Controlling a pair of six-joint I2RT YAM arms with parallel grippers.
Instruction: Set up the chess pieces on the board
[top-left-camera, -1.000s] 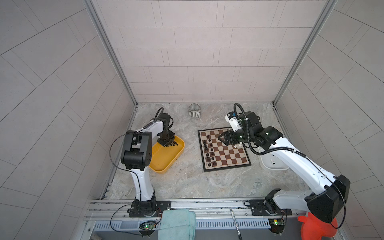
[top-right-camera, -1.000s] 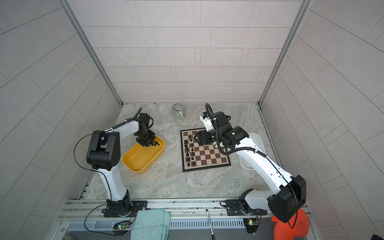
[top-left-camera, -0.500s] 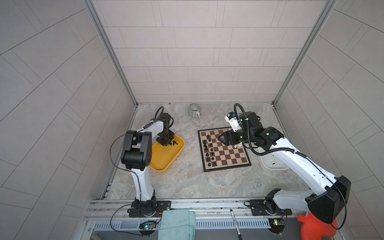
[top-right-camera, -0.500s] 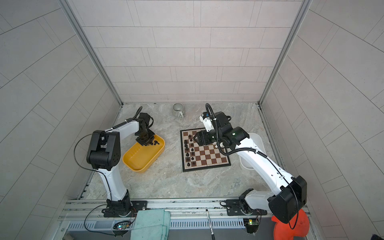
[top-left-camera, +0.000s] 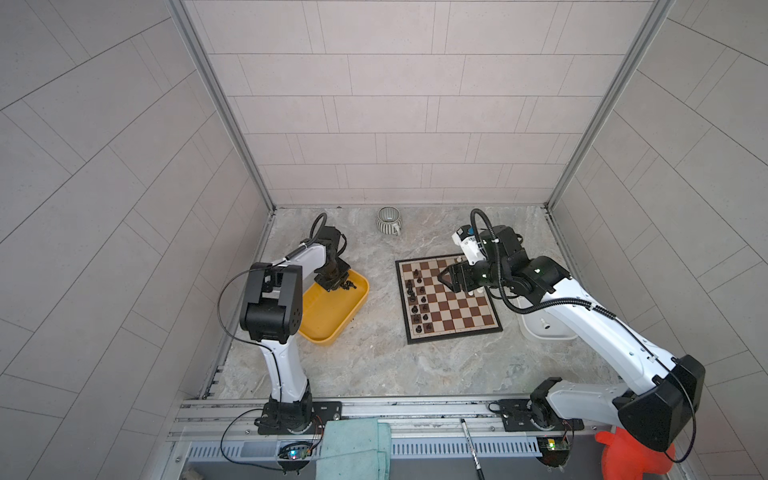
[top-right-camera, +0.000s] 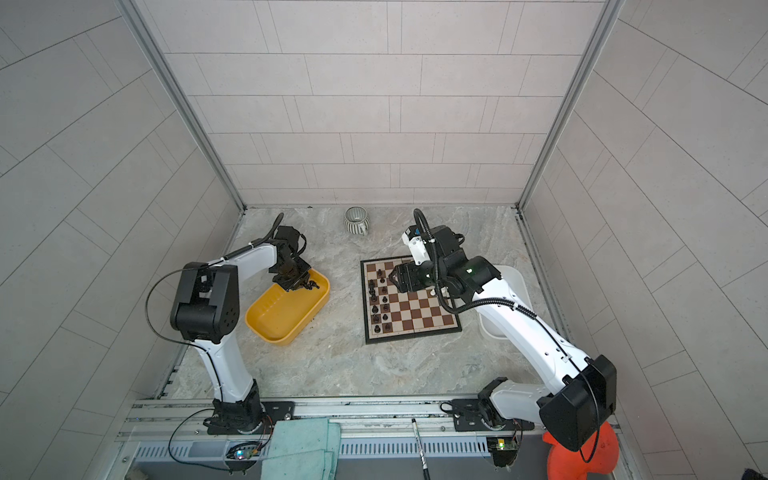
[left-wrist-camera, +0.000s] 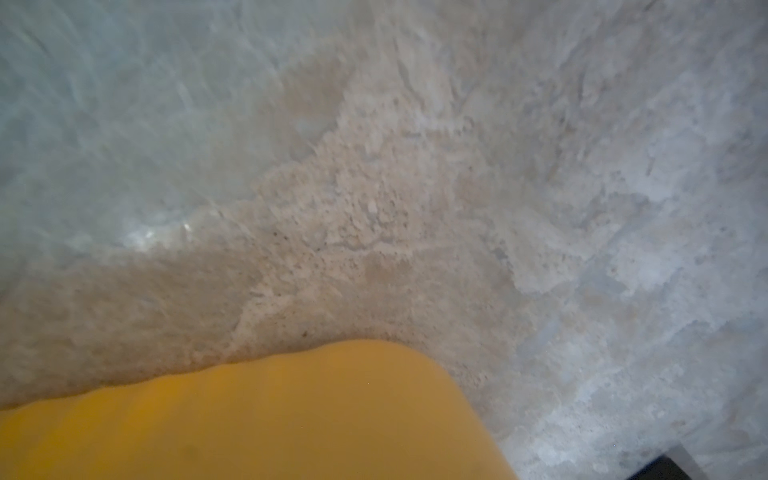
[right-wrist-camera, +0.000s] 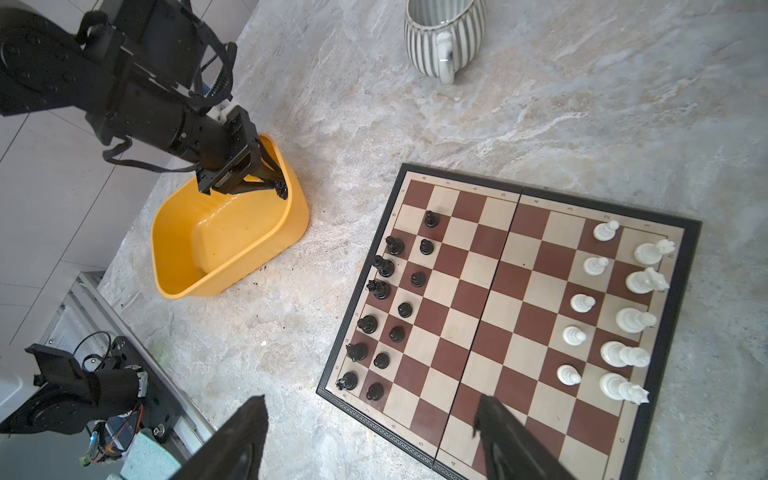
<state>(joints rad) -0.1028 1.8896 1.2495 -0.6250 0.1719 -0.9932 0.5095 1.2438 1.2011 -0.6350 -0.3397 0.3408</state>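
Entry: the board (top-left-camera: 457, 309) is lying flat on the marbled desk (top-left-camera: 374, 365), right of centre in both top views. Black pieces (right-wrist-camera: 397, 333) are standing in two rows along the board edge that is facing the yellow tray (top-left-camera: 328, 320). White pieces (right-wrist-camera: 582, 302) are standing in two rows along the opposite edge; in the right wrist view we are counting five small ones in front of five taller ones.

The left gripper (right-wrist-camera: 279, 188) is reaching down into the far corner of the yellow tray. Its jaws are standing narrow, the tips almost meeting at a small dark lump, and we cannot tell whether they are clamping it. A few loose dark pieces (top-left-camera: 348, 285) are lying in that corner just beside the gripper. The left wrist view is giving us only blurred tray rim and desk.

The right gripper (right-wrist-camera: 371, 409) is hanging above the board with its jaws spread wide and empty.

A striped mug (top-left-camera: 388, 221) is sitting near the back wall, well apart from the board. A white tray (top-left-camera: 548, 332) is sitting just beside the board, partly under the right arm.
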